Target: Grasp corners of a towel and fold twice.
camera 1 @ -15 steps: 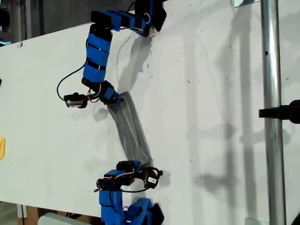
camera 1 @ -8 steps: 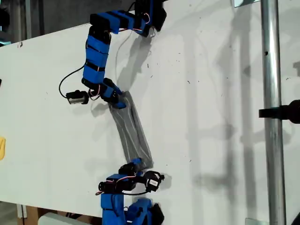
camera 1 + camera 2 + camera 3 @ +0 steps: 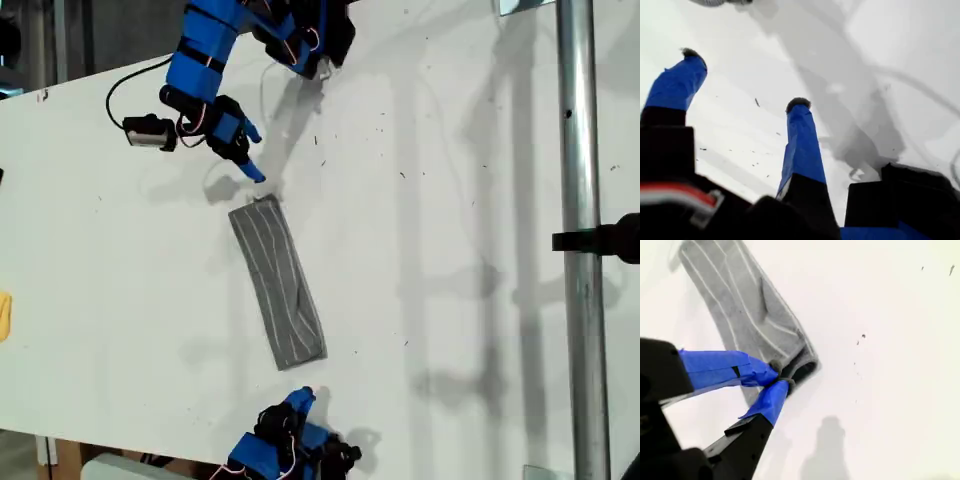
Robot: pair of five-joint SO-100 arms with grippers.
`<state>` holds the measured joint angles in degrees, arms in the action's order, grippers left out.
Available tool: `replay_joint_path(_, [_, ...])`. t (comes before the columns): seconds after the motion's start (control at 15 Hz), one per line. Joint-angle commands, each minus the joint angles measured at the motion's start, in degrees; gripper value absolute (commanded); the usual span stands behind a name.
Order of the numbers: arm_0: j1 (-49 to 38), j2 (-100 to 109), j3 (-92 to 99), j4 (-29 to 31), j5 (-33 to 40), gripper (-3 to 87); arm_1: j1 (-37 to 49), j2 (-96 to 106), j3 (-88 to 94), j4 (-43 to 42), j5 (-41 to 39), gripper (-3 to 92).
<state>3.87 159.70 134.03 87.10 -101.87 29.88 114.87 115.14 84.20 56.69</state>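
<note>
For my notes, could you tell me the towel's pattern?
Dark grey towel with thin white stripes, clearest in the exterior view.

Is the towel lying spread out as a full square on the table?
No, in the exterior view the towel lies folded into a narrow strip on the white table.

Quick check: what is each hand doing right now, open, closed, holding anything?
My first hand: open, holding nothing, over the bare table.
My second hand: closed, empty, fingertips together just off the towel.
</note>
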Motion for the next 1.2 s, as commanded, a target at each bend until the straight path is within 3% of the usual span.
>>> replay_joint_path(0.0, [6.33, 11.69, 12.39, -14.06, 0.79, -2.6, -7.47, 28.04, 13.62, 3.43, 11.69, 35.7])
replay_joint_path(0.07, [7.29, 19.95, 20.13, -20.13, 3.78, -2.6, -13.01, 37.18, 18.90, 5.19, 18.46, 34.5])
replay_joint_path(0.13, [7.38, 29.62, 26.81, -20.04, 3.60, -2.6, -18.37, 44.21, 23.91, 5.71, 24.43, 33.5])
replay_joint_path(0.2, [7.38, 37.79, 32.17, -16.26, 2.99, -2.6, -23.47, 46.41, 26.81, 5.36, 29.71, 34.6])
replay_joint_path(0.33, [7.65, 39.55, 36.21, -14.94, 3.69, -2.6, -27.16, 44.91, 28.21, 5.27, 34.80, 41.3])
replay_joint_path(0.47, [9.84, 39.55, 37.18, -14.77, 3.87, -2.6, -20.65, 44.47, 28.48, 1.32, 27.86, 42.8])
replay_joint_path(0.8, [15.64, 39.55, 42.10, -15.82, -0.53, -2.6, -0.18, 10.90, 20.65, -26.10, 2.99, 43.0])
replay_joint_path(1.0, [17.49, 39.55, 43.59, -16.26, -3.52, -2.6, 2.72, -8.26, 10.28, -37.62, -1.32, 43.4])
replay_joint_path(1.13, [17.49, 39.55, 43.77, -16.17, -3.96, -2.6, 2.11, -20.57, 0.44, -39.73, -1.67, 43.6])
